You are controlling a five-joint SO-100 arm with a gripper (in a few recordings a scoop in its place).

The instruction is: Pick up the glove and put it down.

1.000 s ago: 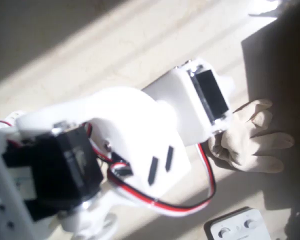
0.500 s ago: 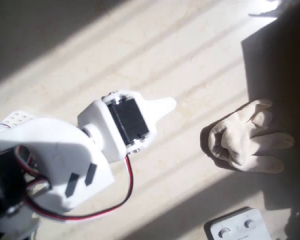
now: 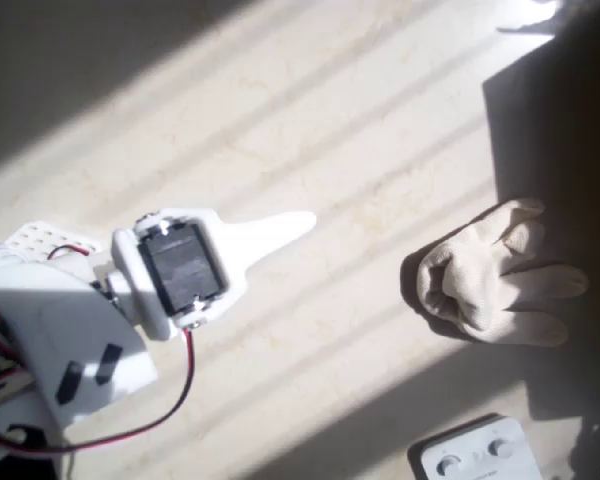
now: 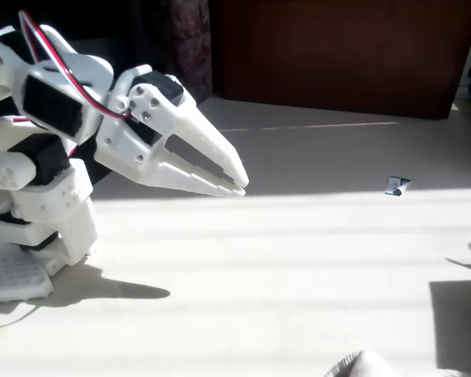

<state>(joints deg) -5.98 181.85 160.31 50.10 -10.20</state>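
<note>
— Lying on the table point(image 3: 310, 120) at the right of the overhead view is the glove point(image 3: 495, 275), cream and soft, crumpled at the cuff end with rounded fingers pointing right.

— Is it in sun or shade?

— Half and half. Its left part catches the sun; the fingers run into a dark shadow. In the fixed view just a pale rounded bit of it point(image 4: 361, 366) peeks up at the bottom edge.

— And the gripper point(image 4: 237, 184)?

— White plastic, held in the air at the left, well apart from the glove. Its fingers point(image 4: 208, 153) are long tapered wedges, tips nearly touching, a narrow slit between them further back. They grasp nothing.

— What does it look like from overhead?

— The gripper point(image 3: 302, 222) shows as one pale point aimed right, behind a black servo point(image 3: 180, 268) with a red and black cable point(image 3: 185, 370) looping below.

— Any containers?

— None I can see. A white boxy device point(image 3: 475, 455) with round buttons sits at the bottom edge, below the glove. A small card point(image 4: 395, 186) lies far right in the fixed view.

— The table itself?

— Smooth, pale beige, faintly marbled, banded with stripes of light and shade.
</note>
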